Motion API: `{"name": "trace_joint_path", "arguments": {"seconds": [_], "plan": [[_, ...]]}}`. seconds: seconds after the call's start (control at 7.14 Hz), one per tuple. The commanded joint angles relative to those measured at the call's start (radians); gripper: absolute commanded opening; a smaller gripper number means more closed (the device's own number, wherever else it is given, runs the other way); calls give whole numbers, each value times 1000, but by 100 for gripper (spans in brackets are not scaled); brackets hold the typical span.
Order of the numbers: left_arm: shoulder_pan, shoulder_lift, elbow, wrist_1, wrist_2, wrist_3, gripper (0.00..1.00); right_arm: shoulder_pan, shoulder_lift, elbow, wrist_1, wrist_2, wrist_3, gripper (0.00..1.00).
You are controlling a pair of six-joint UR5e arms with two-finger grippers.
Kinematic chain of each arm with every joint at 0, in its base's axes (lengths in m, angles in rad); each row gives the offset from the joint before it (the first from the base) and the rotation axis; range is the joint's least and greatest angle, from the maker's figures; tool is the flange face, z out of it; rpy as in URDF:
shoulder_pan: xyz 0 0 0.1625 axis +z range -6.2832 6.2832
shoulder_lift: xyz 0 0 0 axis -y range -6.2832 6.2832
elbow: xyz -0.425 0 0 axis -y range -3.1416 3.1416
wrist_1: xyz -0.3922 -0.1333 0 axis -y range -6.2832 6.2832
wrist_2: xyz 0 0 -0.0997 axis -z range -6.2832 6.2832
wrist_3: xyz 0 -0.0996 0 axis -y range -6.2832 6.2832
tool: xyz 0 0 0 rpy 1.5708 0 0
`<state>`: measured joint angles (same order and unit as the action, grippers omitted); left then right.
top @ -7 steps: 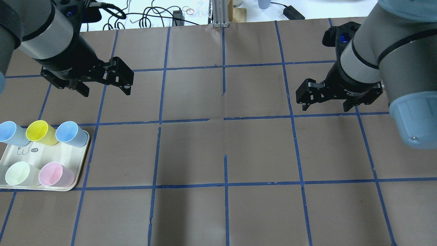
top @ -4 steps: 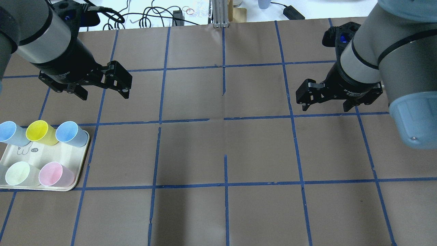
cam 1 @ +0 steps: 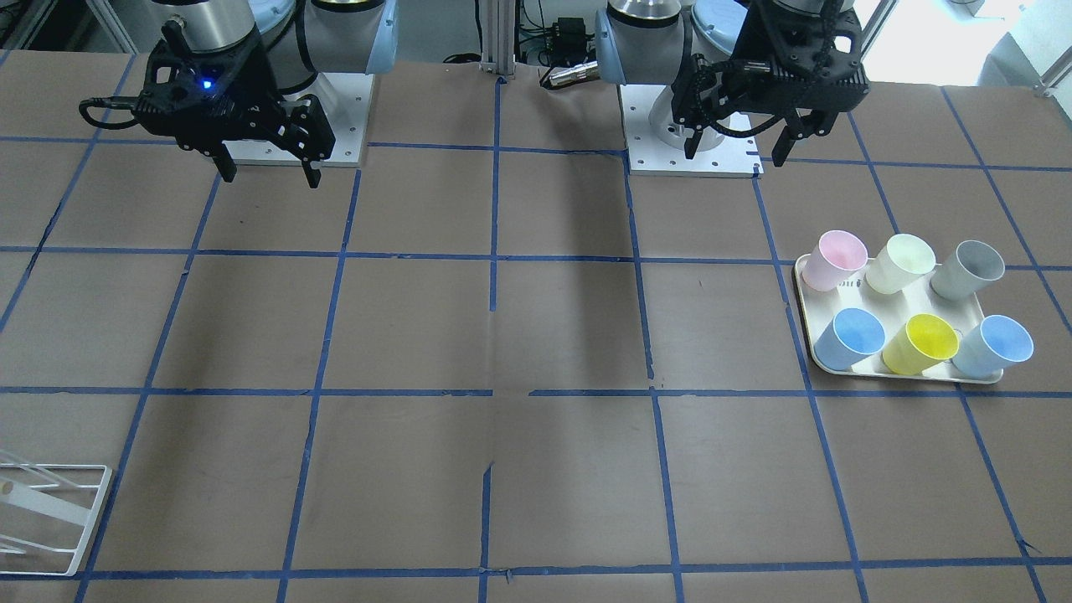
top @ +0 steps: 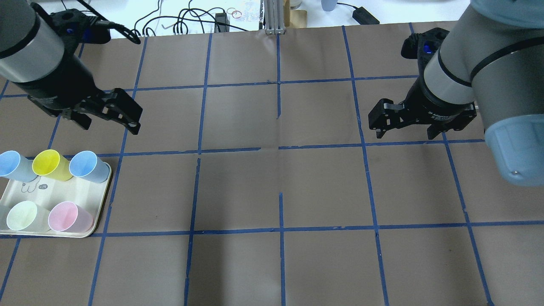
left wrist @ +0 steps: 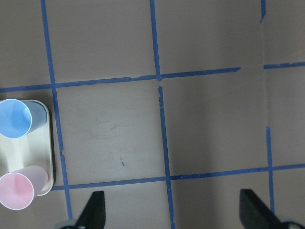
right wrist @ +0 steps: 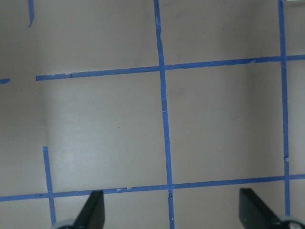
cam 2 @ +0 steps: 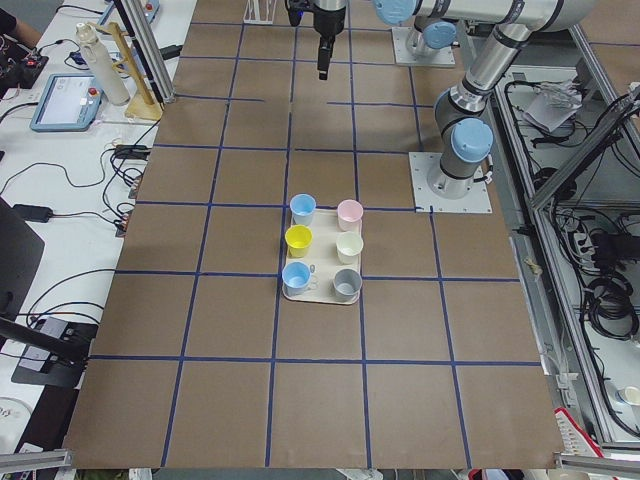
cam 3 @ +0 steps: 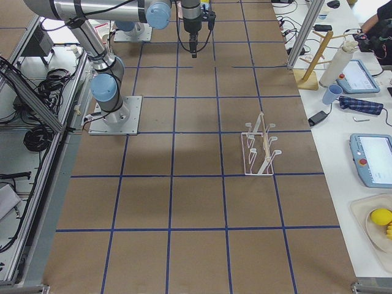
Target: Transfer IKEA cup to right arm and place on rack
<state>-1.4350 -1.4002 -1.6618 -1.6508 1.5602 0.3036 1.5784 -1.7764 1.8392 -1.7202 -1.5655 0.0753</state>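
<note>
The pale pink IKEA cup (top: 68,216) stands upright on a cream tray (top: 55,193) at the table's left; it also shows in the front view (cam 1: 833,258) and at the lower left of the left wrist view (left wrist: 19,191). My left gripper (top: 110,125) hangs open and empty above the table, beyond the tray and a little right of it. My right gripper (top: 405,135) hangs open and empty over the right half of the table. The white wire rack (cam 3: 259,150) stands on the table's far right side, and only its corner shows in the front view (cam 1: 42,519).
Other cups share the tray: two light-blue ones (cam 1: 850,337) (cam 1: 992,345), a yellow one (cam 1: 919,343), a cream one (cam 1: 900,262) and a grey one (cam 1: 967,270). Cables (top: 191,19) lie beyond the table's far edge. Blue tape lines grid the brown table.
My left gripper has moved left and slightly toward the tray in the overhead view, still open. The right arm and the cups have not moved.
</note>
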Motion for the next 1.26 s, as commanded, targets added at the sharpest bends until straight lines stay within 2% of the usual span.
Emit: {"name": "trace_joint_path", "arguments": {"seconds": [0.0, 0.28, 0.56, 0.84, 0.98, 1.12], "plan": [[187, -11, -35, -12, -55, 243, 100, -3, 0, 2, 1, 4, 0, 100], [324, -32, -103, 12, -55, 514, 100, -2, 0, 0, 1, -2, 0, 100], [462, -58, -223, 150, -49, 812, 100, 0, 0, 8, 13, 13, 1, 100], [554, -88, -321, 328, -39, 1039, 100, 0, 3, 6, 27, 118, 3, 100], [580, -112, -331, 335, -40, 1048, 100, -1, 5, 5, 30, 210, 8, 100], [585, -146, -332, 336, -2, 1048, 100, -2, 9, 6, 33, 304, 11, 100]]}}
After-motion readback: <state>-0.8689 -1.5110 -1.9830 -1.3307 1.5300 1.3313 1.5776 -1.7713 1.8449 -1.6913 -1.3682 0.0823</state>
